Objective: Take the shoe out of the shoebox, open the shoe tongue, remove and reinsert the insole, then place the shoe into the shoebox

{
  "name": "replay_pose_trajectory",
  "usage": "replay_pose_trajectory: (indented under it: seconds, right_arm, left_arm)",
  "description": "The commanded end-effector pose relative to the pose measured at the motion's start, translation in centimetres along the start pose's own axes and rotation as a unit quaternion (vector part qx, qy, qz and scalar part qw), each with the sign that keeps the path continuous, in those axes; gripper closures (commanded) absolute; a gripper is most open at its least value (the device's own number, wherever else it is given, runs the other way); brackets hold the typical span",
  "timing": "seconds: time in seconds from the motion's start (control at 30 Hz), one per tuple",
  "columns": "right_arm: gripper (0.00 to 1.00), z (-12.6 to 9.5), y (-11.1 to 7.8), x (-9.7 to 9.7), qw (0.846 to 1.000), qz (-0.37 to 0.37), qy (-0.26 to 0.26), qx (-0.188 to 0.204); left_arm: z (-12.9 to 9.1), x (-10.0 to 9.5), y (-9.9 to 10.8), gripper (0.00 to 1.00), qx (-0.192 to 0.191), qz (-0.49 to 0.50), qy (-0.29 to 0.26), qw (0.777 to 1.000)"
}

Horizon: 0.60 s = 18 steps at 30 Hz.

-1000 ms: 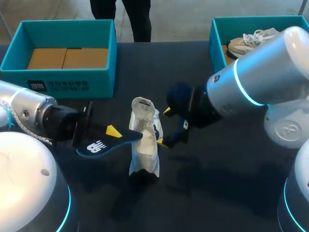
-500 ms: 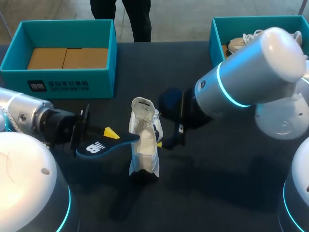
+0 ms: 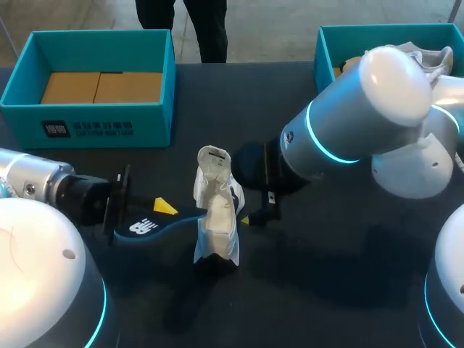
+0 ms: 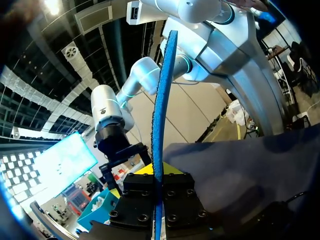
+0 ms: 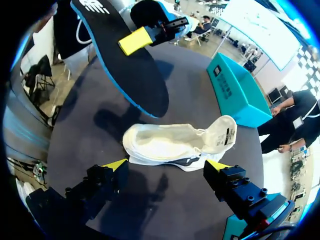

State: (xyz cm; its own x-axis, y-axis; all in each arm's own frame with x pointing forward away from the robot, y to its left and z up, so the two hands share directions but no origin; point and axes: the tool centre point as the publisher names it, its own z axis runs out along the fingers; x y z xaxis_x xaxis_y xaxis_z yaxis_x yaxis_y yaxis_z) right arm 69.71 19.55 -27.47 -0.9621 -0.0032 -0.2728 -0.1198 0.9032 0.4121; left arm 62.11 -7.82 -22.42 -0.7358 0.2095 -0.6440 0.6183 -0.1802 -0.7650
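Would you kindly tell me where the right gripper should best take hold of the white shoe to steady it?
Probably the opening rim of the white shoe on the side facing the right gripper, one finger inside, one outside. The opening gapes, and the insole in the left gripper sits opposite, so its path is left free.

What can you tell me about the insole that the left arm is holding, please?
The insole is a long, flat, thin piece, black on its face, with a bright blue edge and a white logo near the gripped end. It is out of the white shoe and held above the table by the left claw, which is shut on it from both faces. Its free end points at that shoe's opening; whether they touch cannot be told.
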Motion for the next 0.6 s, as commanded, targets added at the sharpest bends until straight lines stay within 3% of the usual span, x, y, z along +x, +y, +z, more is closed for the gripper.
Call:
replay_pose_trajectory:
  seconds: [0.03, 0.1, 0.6]
  right_arm:
    - [0.0, 0.7, 0.01, 0.08, 1.0, -0.005, -0.003, 0.014]
    - [0.0, 0.95, 0.11, 0.02, 0.999, 0.008, -0.003, 0.046]
    - [0.0, 0.95, 0.11, 0.02, 0.999, 0.008, -0.003, 0.046]
  left_arm:
    - [0.15, 0.41, -0.59, 1.0, -0.007, 0.0, -0.005, 1.0]
    - [0.19, 0.45, -0.7, 1.0, -0.007, -0.001, -0.006, 1.0]
    - [-0.07, 0.64, -0.51, 1.0, -0.016, -0.004, -0.013, 1.0]
